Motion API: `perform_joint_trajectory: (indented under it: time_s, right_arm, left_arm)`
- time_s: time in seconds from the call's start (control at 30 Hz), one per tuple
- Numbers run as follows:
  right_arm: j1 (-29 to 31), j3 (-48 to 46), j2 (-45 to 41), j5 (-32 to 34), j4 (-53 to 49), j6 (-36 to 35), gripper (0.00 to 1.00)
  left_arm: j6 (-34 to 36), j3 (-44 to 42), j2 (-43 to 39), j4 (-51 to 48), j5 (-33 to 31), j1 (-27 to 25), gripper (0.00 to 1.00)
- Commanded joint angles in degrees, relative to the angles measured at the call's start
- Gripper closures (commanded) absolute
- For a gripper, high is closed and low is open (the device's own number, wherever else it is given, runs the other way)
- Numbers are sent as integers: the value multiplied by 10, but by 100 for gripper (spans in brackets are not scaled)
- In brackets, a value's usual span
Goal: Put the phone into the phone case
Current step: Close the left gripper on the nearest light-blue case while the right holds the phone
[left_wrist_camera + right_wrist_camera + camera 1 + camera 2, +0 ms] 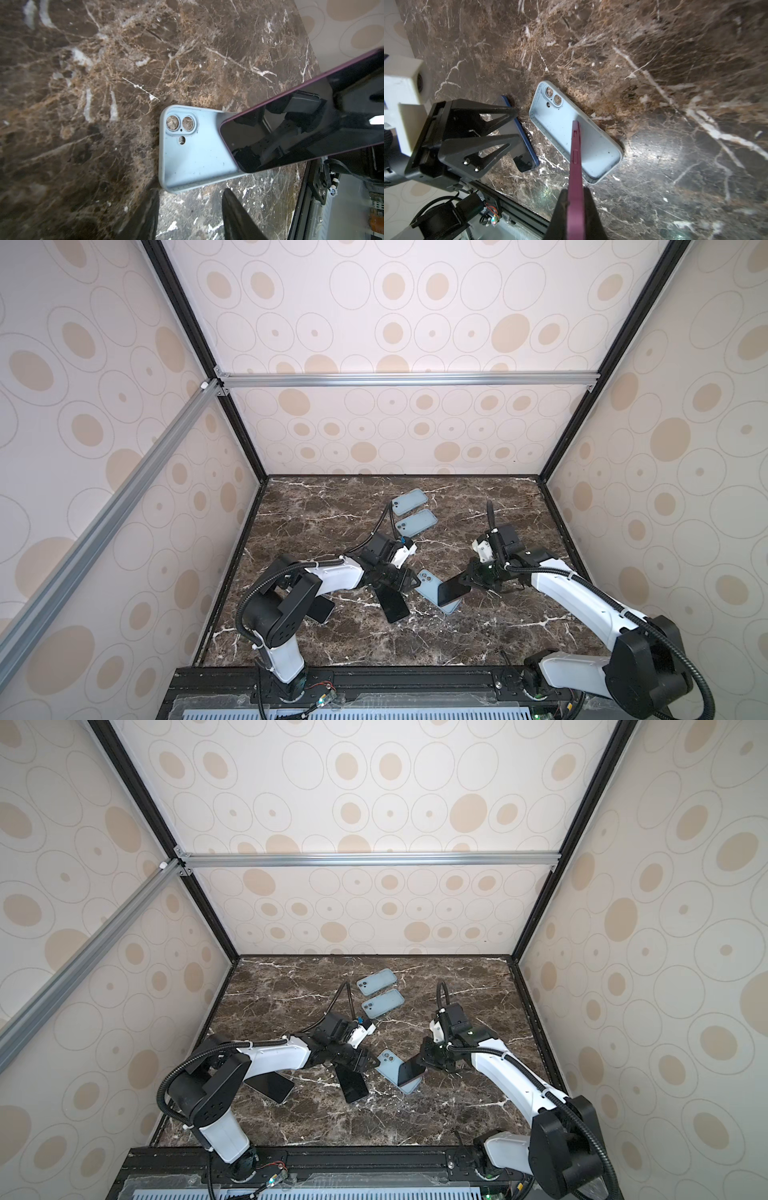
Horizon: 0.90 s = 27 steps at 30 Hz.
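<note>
A dark phone (272, 1086) lies flat at the far left of the worktop (316, 506), partly hidden under the left arm. The left claw (409, 583) hangs low with its fingers apart and empty. It is above a blue-edged phone (392, 610) and just beside the camera-hole end of the case (428, 587). The case lies open side up, its long axis running from far-left to near-right in both top views. Over its other end is the phone (454, 592), clamped by its faces in the right claw (471, 581), screen tilted up toward the left arm. Its free end dips into the case; I cannot tell whether it touches. The phone's long axis looks skewed to the case's, so the next move likely needs a twist before lowering. The left claw is nearer to steady the case.
</note>
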Motion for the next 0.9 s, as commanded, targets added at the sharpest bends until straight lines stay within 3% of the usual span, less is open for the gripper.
perform_joint_trajectory:
  time_s: [0.0,0.6,0.87]
  right_arm:
    - [-1,-7,2,-38,-2,-9,100]
    - [-2,-13,-68,23,-34,10,100]
    - [-3,-37,-85,45,-30,11,100]
  left_arm:
    - [4,22,13,-21,-4,-6,52]
    - [-70,-28,-14,7,-22,-33,68]
    - [-96,-41,-36,15,-53,-71,68]
